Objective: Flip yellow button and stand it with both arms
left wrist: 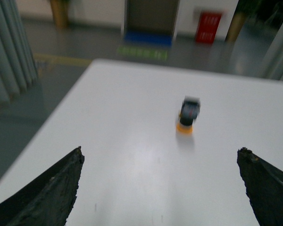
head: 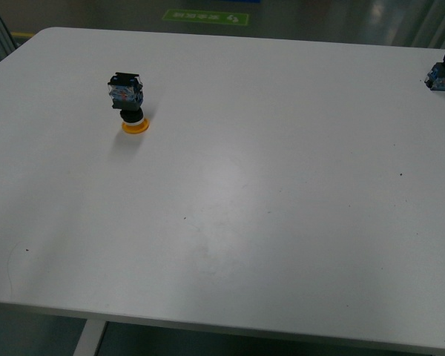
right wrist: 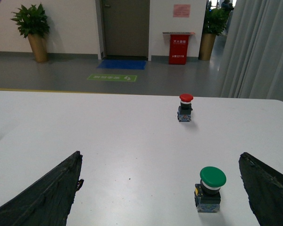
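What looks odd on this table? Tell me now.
The yellow button stands upside down: cap on the table, contact block up. The red button and green button stand cap up.

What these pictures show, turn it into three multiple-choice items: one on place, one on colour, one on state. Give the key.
1. In the front view, the yellow button stands on the table's
A) left part
B) right edge
C) near edge

2. In the right wrist view, the cap nearest the right claw is
A) red
B) green
C) blue

3. The yellow button is
A) cap up
B) on its side
C) cap down, contact block up

Key:
1 A, it shows left of centre.
2 B, the green button sits nearer than the red button.
3 C, its yellow cap rests on the table with the block on top.
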